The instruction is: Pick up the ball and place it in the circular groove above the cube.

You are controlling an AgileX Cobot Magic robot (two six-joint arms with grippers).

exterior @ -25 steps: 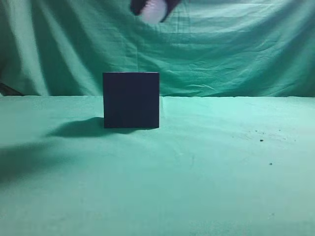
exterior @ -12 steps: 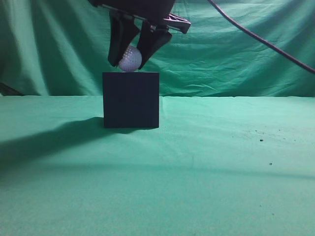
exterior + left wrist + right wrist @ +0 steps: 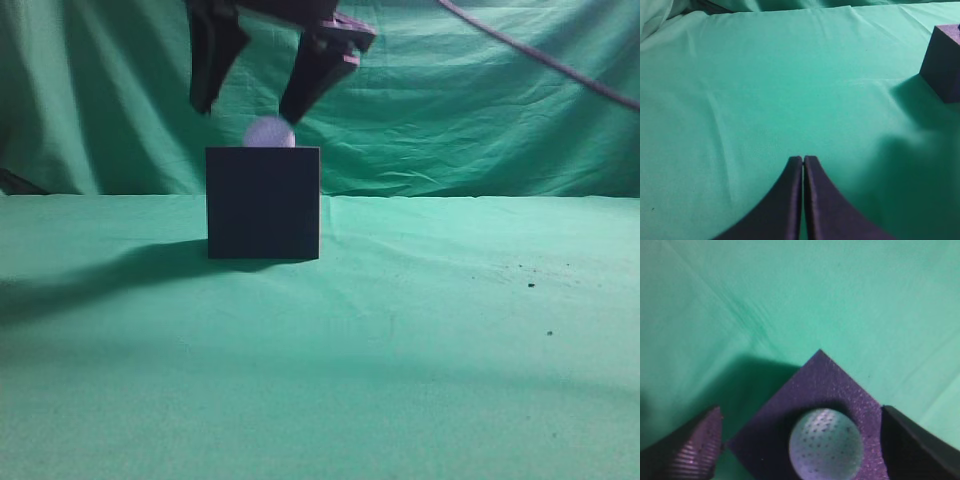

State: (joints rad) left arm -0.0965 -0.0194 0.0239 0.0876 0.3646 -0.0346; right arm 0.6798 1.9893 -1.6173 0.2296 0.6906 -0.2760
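Observation:
The dark cube stands on the green cloth, left of centre. The white dimpled ball sits on its top, partly sunk in the round groove. In the right wrist view the ball rests in the groove of the cube. My right gripper hangs open just above the ball, its fingers spread wide to either side and clear of it. My left gripper is shut and empty over bare cloth, with the cube far off at its upper right.
The green cloth covers the table and hangs as a backdrop behind. A black cable runs across the upper right. A few dark specks lie on the cloth at right.
My right gripper came down with the ball to the cube's top, then opened. The ball now sits in the groove and the fingers stand apart above it.

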